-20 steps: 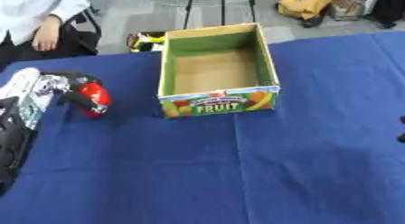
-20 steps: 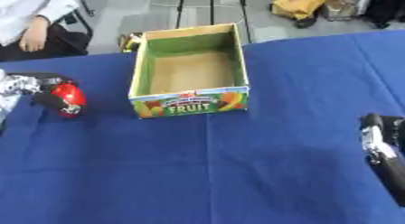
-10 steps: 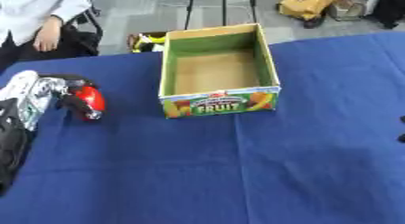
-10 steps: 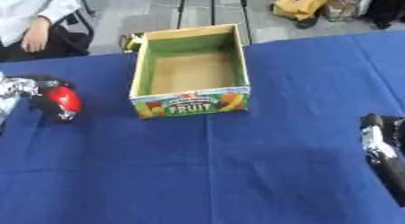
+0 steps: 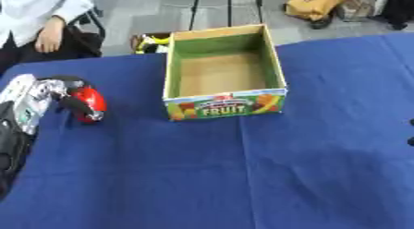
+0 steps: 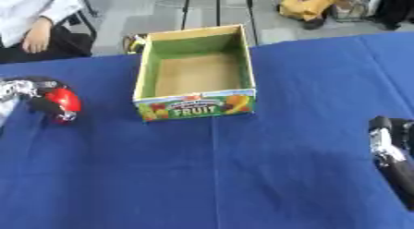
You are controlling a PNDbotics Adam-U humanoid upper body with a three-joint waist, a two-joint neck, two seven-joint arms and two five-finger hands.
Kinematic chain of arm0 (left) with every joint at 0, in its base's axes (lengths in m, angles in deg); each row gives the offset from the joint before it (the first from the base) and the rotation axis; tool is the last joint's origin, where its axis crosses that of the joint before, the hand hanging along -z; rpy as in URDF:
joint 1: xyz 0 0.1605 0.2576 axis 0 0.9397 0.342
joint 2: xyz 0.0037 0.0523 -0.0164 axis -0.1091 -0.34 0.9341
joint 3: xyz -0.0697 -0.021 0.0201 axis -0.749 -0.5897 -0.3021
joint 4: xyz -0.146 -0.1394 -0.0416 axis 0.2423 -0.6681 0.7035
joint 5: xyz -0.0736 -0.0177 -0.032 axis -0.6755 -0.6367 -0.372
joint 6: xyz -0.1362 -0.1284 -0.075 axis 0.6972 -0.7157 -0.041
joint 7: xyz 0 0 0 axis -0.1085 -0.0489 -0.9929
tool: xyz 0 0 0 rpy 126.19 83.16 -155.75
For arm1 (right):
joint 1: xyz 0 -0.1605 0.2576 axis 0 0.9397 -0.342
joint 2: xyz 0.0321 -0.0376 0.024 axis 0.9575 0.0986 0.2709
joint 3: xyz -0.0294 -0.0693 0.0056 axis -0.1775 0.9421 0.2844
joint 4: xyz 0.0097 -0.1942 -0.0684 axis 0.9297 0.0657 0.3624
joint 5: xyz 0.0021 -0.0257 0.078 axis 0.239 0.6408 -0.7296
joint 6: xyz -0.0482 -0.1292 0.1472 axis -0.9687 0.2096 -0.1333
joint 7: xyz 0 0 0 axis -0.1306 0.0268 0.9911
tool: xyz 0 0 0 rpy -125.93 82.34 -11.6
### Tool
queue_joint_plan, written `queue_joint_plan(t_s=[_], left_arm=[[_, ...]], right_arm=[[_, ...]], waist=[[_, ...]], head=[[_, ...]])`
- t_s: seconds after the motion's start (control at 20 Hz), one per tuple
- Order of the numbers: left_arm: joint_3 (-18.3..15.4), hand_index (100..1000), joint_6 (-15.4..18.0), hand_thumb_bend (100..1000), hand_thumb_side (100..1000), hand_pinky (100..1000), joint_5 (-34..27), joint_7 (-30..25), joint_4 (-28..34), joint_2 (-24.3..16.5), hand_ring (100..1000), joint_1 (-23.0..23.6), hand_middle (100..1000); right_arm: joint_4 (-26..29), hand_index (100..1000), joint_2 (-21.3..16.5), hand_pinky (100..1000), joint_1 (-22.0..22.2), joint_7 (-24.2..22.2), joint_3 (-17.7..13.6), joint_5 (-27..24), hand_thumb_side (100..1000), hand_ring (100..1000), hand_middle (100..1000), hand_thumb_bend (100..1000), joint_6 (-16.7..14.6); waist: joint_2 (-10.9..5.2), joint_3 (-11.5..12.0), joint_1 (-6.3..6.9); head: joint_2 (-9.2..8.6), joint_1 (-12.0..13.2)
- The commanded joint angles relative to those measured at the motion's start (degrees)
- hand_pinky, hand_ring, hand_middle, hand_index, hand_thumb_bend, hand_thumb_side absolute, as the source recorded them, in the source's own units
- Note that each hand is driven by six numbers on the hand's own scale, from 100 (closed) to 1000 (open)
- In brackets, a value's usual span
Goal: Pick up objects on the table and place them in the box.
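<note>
Left hand (image 5: 50, 92) at table's left edge, dark fingers (image 5: 74, 103) curled round small red rounded object (image 5: 89, 102), open cardboard fruit box (image 5: 223, 75) on blue tablecloth (image 5: 242, 168), right hand (image 6: 392, 147) near right edge, finger state cannot tell.

The only word I can read is "FRUIT", in big white letters on the printed front panel of the box (image 5: 224, 105). A smaller line of print sits just above it, too blurred for me to read.
</note>
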Motion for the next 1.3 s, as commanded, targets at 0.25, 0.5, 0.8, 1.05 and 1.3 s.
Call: queue_joint_plan(t_s=[0.25, 0.5, 0.8, 1.05, 1.3], left_arm=[[1.0, 727, 0.7, 100, 100, 196, 0.3, 3.5, 4.1, -1.6, 533, -2.0, 812], [2.4, 692, 1.7, 100, 100, 183, 1.1, 4.3, 9.1, -1.7, 530, -2.8, 798], [4.5, 657, 3.1, 100, 100, 165, 1.6, 5.5, 17.8, -0.7, 522, -4.2, 786], [6.9, 630, 3.0, 100, 100, 155, 0.1, 4.8, 24.0, 2.8, 510, -6.5, 762], [7.6, 613, 2.0, 100, 100, 147, -0.2, 4.0, 23.8, 7.7, 502, -9.8, 748]], right_arm=[[1.2, 683, -0.5, 768, -0.1, 0.4, -0.4, -0.3, 753, 584, 460, 100, 0.1], [1.2, 683, -0.4, 767, 0.1, 0.5, -0.4, -0.3, 751, 583, 459, 100, 0.2], [1.2, 683, -0.3, 767, 0.2, 0.5, -0.2, -0.4, 747, 582, 459, 100, 0.1], [1.2, 683, -0.1, 766, 0.2, 0.3, 0.1, -0.5, 744, 582, 459, 100, 0.0], [1.2, 683, 0.0, 766, 0.1, -0.2, 0.5, -0.6, 742, 582, 460, 100, -0.4]], waist=[[-2.05, 0.4, 0.00], [-2.65, 0.8, 0.07], [-3.27, 1.0, 0.19], [-3.84, 1.0, 0.34], [-4.52, 0.4, 0.74]], head=[[1.00, -0.6], [1.58, -0.8], [1.89, -0.9], [1.98, -0.8], [2.46, -0.5]])
